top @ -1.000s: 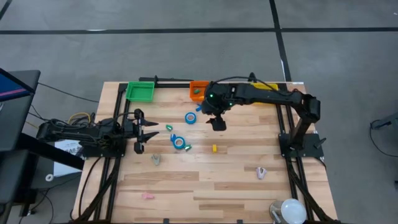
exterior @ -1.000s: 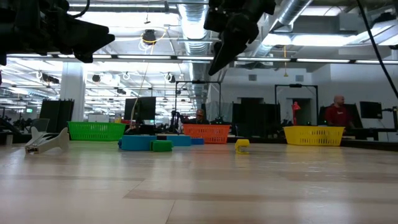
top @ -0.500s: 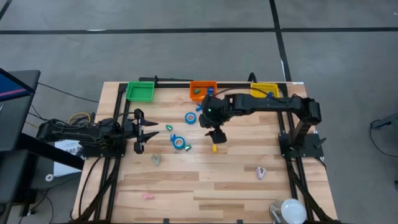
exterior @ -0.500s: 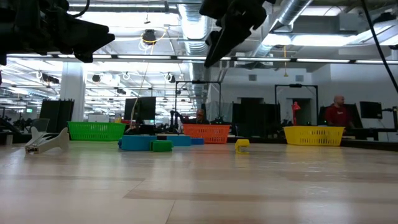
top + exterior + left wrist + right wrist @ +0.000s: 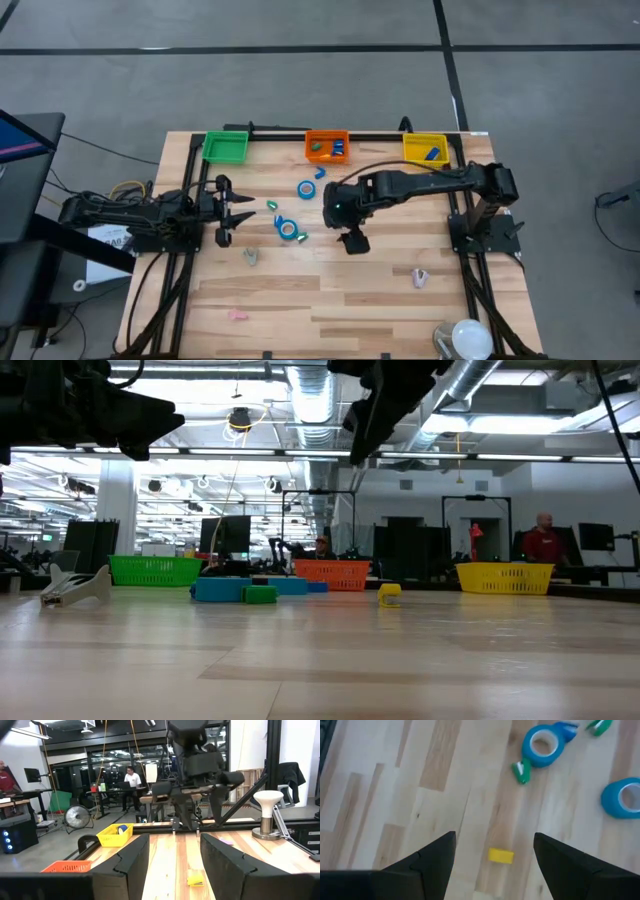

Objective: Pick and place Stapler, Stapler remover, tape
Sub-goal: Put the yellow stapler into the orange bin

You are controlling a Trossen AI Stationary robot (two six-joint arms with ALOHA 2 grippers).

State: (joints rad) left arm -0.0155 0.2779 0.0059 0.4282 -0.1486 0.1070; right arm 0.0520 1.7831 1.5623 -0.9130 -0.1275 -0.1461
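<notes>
**Sorting partly done, with most of the small items left on the table**

The tape is still out on the table: one blue roll (image 5: 306,188) lies just in front of the orange bin (image 5: 326,147), and a second roll (image 5: 287,228) sits a little nearer the table's middle; both also show in the right wrist view. Small green staplers lie beside them, one (image 5: 272,205) between the rolls and the left arm, another (image 5: 301,237) touching or just beside the second roll. A small yellow stapler (image 5: 500,855) lies on the bare wood directly below the right gripper (image 5: 351,240), framed between its fingers in the right wrist view; in the high view the gripper hides it.

Some sorting is done: the orange bin holds a green and a blue item, and the yellow bin (image 5: 425,150) holds a blue one. The green bin (image 5: 226,147) looks empty from above.

Pale staple removers are still loose: one (image 5: 251,257) near the left arm, one (image 5: 421,277) towards the right side, and a pinkish one (image 5: 237,315) near the front edge.

The right gripper hangs above the table with its jaws wide and nothing in them, so the yellow stapler is likely its next pick. The left gripper (image 5: 240,210) waits at the left side, jaws parted and empty.
</notes>
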